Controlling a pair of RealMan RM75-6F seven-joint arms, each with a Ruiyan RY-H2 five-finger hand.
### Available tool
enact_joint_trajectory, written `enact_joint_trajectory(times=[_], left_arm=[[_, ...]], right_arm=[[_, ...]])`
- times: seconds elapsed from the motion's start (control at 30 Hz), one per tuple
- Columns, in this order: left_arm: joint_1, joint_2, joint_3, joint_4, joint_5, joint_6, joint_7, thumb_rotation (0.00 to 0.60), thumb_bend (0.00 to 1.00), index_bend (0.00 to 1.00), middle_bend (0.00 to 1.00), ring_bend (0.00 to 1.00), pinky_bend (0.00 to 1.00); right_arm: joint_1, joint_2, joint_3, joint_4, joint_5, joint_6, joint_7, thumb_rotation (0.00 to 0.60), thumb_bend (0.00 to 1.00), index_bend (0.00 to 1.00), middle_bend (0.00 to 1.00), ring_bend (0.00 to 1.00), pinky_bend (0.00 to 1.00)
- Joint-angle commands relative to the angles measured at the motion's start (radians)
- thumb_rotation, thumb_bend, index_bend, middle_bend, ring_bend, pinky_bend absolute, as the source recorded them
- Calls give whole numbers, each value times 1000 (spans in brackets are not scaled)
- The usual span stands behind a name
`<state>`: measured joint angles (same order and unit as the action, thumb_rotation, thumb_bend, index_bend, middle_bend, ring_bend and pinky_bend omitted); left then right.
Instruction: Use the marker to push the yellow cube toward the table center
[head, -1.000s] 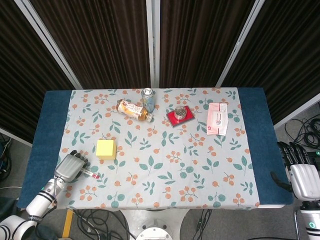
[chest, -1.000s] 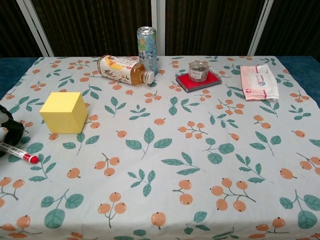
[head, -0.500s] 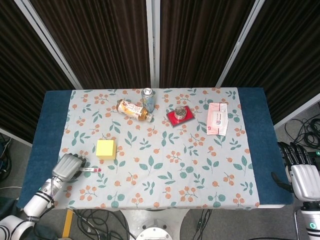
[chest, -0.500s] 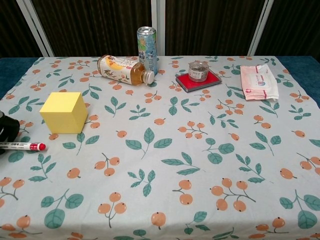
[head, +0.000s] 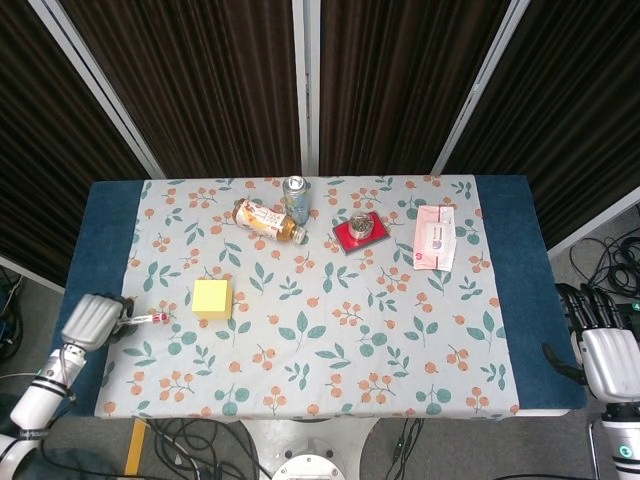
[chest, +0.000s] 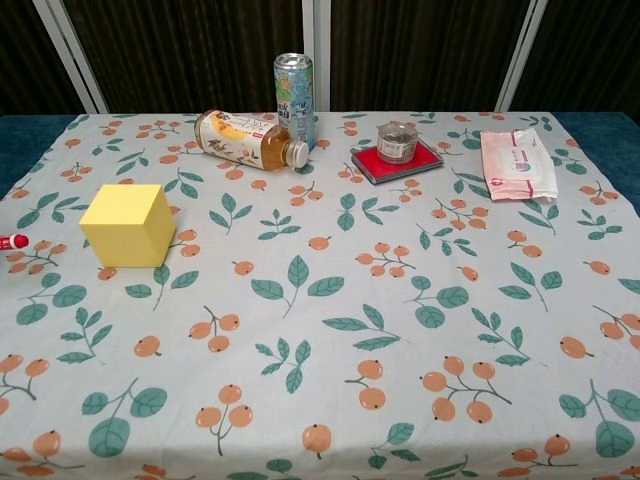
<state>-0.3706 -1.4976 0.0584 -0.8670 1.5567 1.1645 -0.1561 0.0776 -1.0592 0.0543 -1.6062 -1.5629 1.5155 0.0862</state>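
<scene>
From above, left hand (head: 92, 321) fingers grasp the marker (head: 148, 318); chest view catches only its red tip beside the yellow cube (chest: 128, 224).

One cube (head: 213, 298); one marker (head: 149, 318); one bottle (head: 268, 221); one can (head: 296, 199); one wipes pack (head: 435, 238).

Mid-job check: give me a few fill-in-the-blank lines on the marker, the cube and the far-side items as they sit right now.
1. The marker is held by the robot's ____ robot hand.
2. The marker's red tip points toward the ____ cube.
3. The tea bottle beside the upright can is lying on its ____.
4. The small jar rests on a ____ tray.

Missing words: left; yellow; side; red
</scene>
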Motion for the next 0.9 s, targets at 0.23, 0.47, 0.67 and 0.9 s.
enact_joint_trajectory(times=[0.23, 0.47, 0.67, 0.9], left_arm=[[-92, -68, -20, 87, 11, -91, -9, 600, 481, 675, 719, 519, 599], [-158, -102, -20, 102, 30, -144, 6, 600, 481, 675, 718, 519, 599], [-198, -108, -34, 55, 25, -170, 40, 600, 481, 675, 718, 519, 599], [-247, -109, -70, -28, -15, -228, 125, 600, 481, 675, 718, 519, 599]], right_arm=[[-5, 6, 0, 0, 3, 7, 0, 600, 197, 0, 104, 0, 0], [-11, 5, -2, 4, 6, 8, 4, 600, 196, 0, 104, 0, 0], [-11, 5, -2, 9, 5, 8, 9, 600, 197, 0, 104, 0, 0], [-13, 6, -2, 14, 6, 11, 18, 600, 197, 0, 105, 0, 0]])
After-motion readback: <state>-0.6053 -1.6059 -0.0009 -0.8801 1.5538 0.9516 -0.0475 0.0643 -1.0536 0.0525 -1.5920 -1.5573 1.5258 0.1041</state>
